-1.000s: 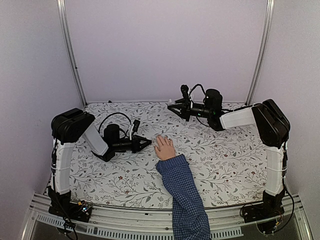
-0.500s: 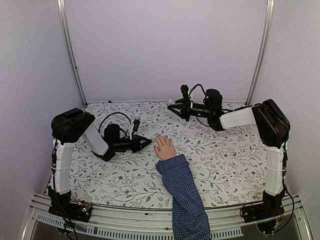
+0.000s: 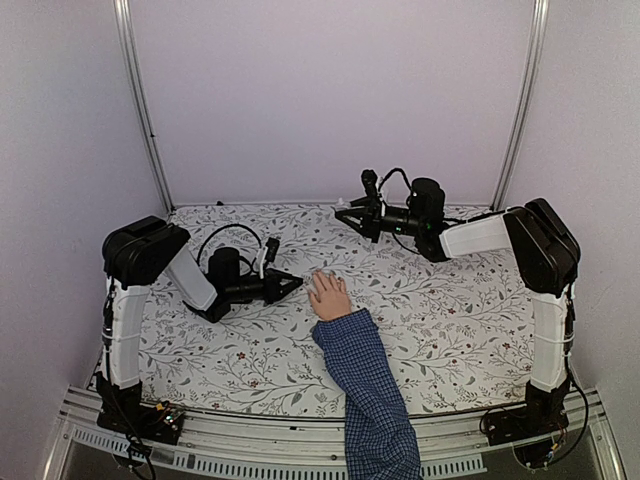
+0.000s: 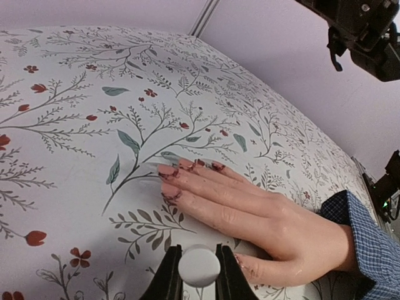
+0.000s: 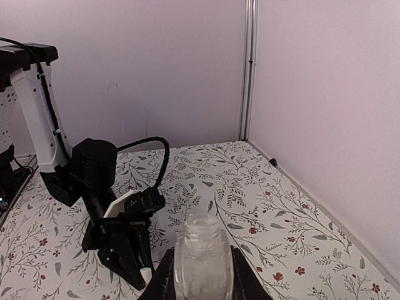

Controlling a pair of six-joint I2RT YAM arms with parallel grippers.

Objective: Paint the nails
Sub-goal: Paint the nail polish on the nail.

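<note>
A blue checked fabric sleeve point(image 3: 365, 390) runs up from the table's near edge and ends in a small, pale, flesh-coloured hand point(image 3: 328, 297). The hand lies flat, palm down, on a white tablecloth point(image 3: 450, 320) printed with thin grey-green sprigs and small red flowers.

The nails point(image 4: 186, 164) are at the fingertips, on the far side of the hand, pointing away from the sleeve. In the left wrist view they are tiny ovals with patchy dark-red smears. The colour is uneven and strays onto the skin around them, and the fingers look smooth and faintly glossy.

Just left of the hand, low over the cloth, the black left gripper point(image 3: 298, 285) points at the fingers. Its jaws are pinched shut on a small white round-ended piece point(image 4: 199, 265), and what that piece is cannot be told. The tip stands near the thumb side of the hand, not touching it.

Beyond the hand and to its right, raised off the cloth, the right gripper point(image 3: 345, 213) is clamped around a small clear glass bottle point(image 5: 201, 240). The bottle is cylindrical, with a ribbed, uncapped neck.

Behind the hand, a plain matt pale-lilac wall point(image 3: 330, 100) closes off the table.
</note>
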